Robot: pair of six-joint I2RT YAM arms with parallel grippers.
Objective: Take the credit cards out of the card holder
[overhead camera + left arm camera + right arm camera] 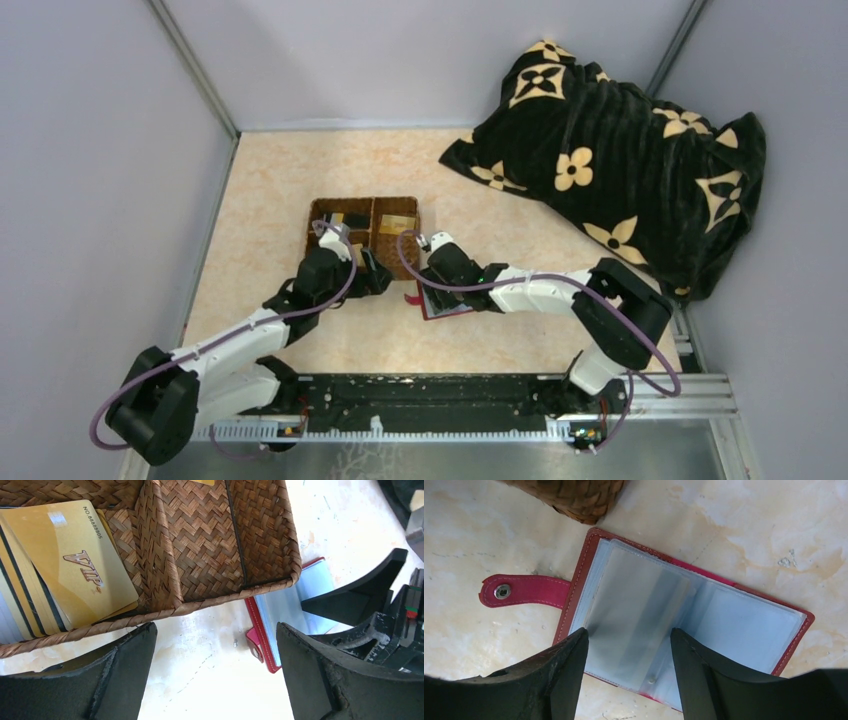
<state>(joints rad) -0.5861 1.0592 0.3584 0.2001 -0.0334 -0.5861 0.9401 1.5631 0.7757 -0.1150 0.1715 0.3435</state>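
- Top external: the card holder [450, 308] lies open on the tabletop [520, 200], just beside the basket [311, 225] and within both arms' reach.
- Left wrist: the left end effector [215, 650] is wide and empty at the basket's rim; the credit cards [75, 565] lie inside.
- Right wrist: the right end effector [629, 655] is spread and empty above the holder's clear pockets, which look emptied.

I see bright, even overhead light and soft shadows. The tabletop [200, 650] washes nearly white, a sheen crosses the gold VIP card [70, 565], and both wrist views blur low down.
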